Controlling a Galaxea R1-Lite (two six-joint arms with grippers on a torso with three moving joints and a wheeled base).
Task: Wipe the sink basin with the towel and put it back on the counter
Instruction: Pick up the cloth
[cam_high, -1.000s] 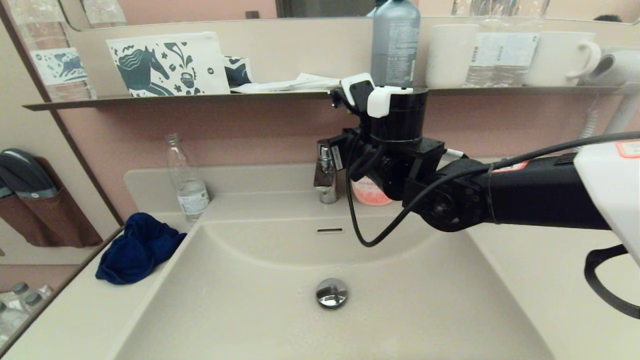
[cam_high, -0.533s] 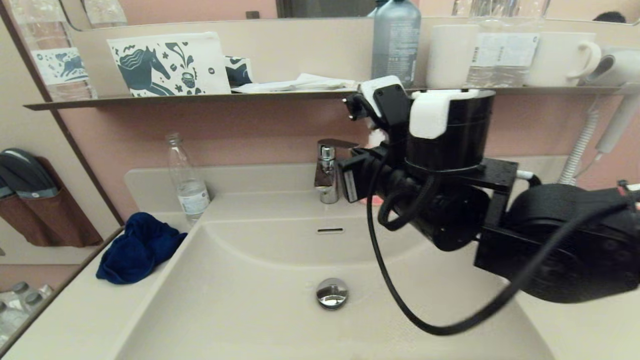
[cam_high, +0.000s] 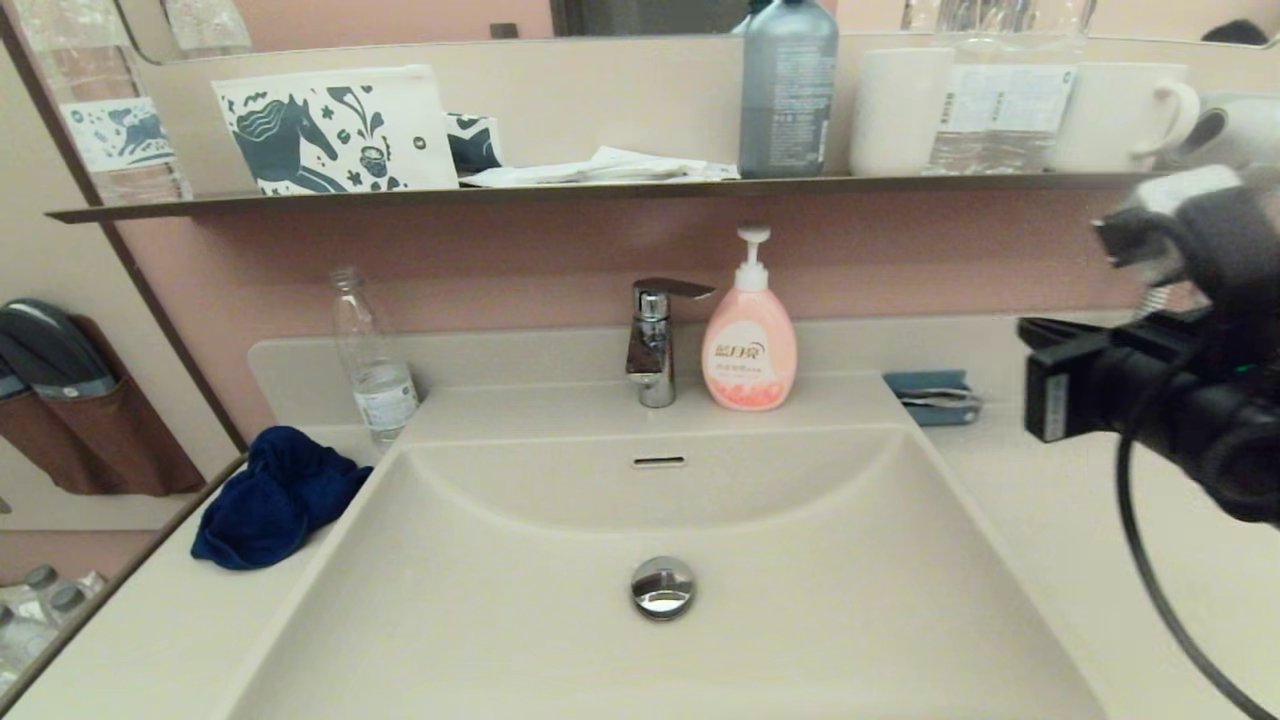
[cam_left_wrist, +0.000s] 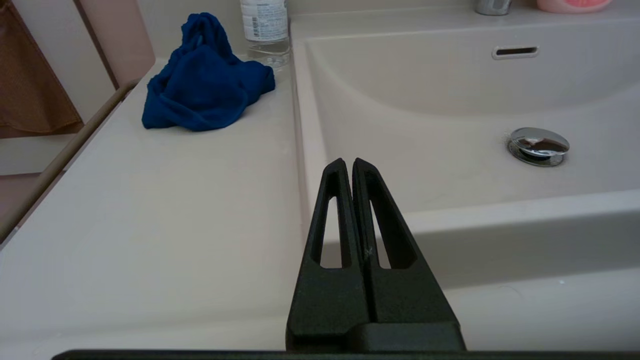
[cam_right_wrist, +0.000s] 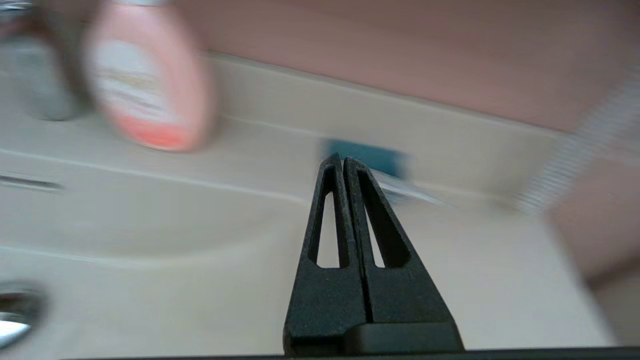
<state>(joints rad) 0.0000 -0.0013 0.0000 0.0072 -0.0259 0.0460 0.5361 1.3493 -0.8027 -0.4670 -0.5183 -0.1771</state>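
Two grippers pressed together, both empty.
Left gripper (cam_left_wrist: 352, 162) below frame centre; right gripper (cam_right_wrist: 342, 159) far right; towel (cam_high: 275, 497) lower left on counter (cam_high: 130, 640).

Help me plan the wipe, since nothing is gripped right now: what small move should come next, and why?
Probably open the left gripper and reach toward the blue towel. The towel lies bunched on the counter left of the sink basin, untouched. Both grippers are shut on nothing, and the right gripper hangs far off over the right side.

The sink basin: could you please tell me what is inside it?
Inside the sink basin only the chrome drain plug and the overflow slot show; no towel. Its near edge is in view.
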